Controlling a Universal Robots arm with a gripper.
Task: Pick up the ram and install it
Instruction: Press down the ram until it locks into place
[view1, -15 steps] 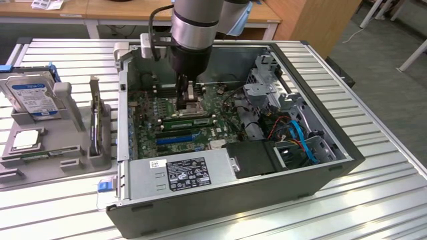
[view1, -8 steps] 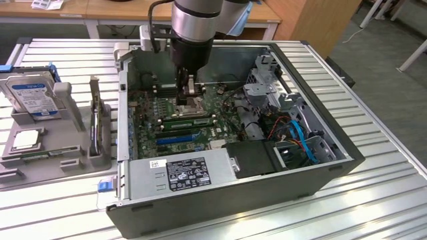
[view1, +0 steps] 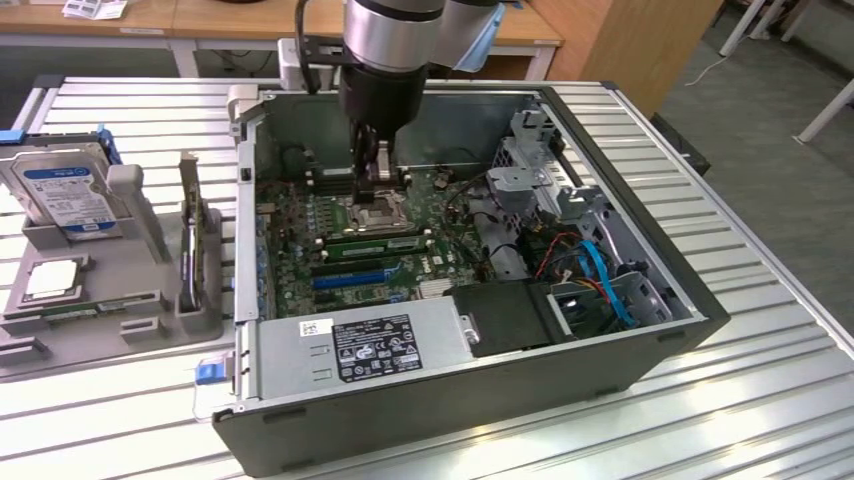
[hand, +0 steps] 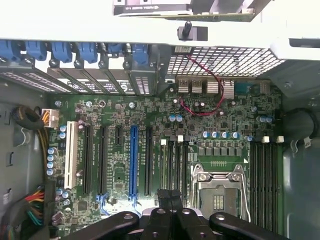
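Observation:
A long green ram (view1: 60, 312) lies flat in the grey fixture (view1: 80, 345) on the exterior view's left, outside the case. My gripper (view1: 379, 188) hangs inside the open computer case (view1: 467, 420), just above the CPU socket (view1: 380, 208). In the wrist view its dark fingers (hand: 170, 197) are pressed together with nothing between them, over the motherboard (hand: 115, 175) beside the socket (hand: 218, 192). Black memory slots (hand: 262, 180) run along one side of the socket, and more slots (hand: 174, 165) on the other. A green strip (view1: 378, 240) sits in those slots; whether it is a ram I cannot tell.
The fixture also carries a hard drive (view1: 64, 195), a square silver CPU (view1: 51, 280) and an upright card (view1: 198, 250). Inside the case are the power supply (view1: 367, 345), a drive cage (view1: 527, 180), blue cables (view1: 607, 280) and a blue PCI slot (hand: 133, 160).

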